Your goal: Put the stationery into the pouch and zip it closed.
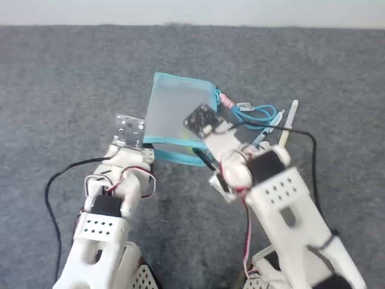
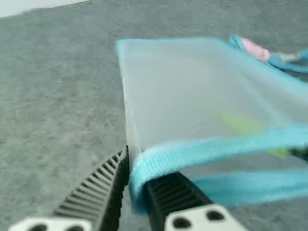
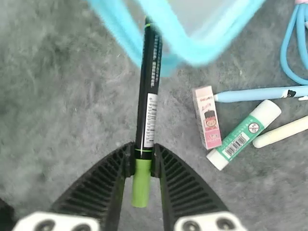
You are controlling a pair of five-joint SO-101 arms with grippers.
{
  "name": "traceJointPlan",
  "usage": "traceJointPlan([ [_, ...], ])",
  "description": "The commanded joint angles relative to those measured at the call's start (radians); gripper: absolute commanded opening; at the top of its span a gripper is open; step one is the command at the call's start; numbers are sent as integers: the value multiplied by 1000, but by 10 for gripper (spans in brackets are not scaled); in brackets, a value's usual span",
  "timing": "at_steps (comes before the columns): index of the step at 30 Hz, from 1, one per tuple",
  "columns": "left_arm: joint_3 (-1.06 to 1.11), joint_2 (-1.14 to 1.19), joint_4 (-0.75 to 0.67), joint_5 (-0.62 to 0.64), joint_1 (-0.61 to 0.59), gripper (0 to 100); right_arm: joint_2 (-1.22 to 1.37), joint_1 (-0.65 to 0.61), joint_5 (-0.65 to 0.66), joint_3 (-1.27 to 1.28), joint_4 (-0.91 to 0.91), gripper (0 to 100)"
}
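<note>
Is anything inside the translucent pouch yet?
Through the wall of the translucent blue-trimmed pouch a yellow-green shape shows, too blurred to identify. The black marker with green end, held in the right hand, reaches its opening; whether the tip is inside is hidden.

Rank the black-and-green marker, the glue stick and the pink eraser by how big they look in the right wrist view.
1. marker, though it is nearest the camera, which inflates it.
2. glue stick.
3. eraser, lying beside the glue stick, so that pair compares fairly.
</note>
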Motion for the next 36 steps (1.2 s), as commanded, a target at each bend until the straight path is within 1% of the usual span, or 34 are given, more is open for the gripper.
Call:
traceJointPlan([
  [1,-2,6,-40,12,103,12,104,13,-54,-153,-19,6],
  [5,15,6,-71,14,178,12,217,8,-109,-264,-22,6],
  [10,53,6,-160,34,222,12,354,7,-209,-391,-22,7],
  [13,54,6,-166,71,244,12,437,5,-241,-468,-22,9],
  [19,54,6,-166,75,253,12,598,5,-307,-586,-13,12],
  [21,54,6,-166,75,253,12,631,5,-322,-614,-13,41],
  [25,54,6,-166,74,253,12,656,5,-354,-663,-12,173],
  [27,53,6,-166,74,253,12,656,5,-354,-680,-13,207],
  [36,51,6,-166,71,247,12,653,5,-347,-718,-10,210],
])
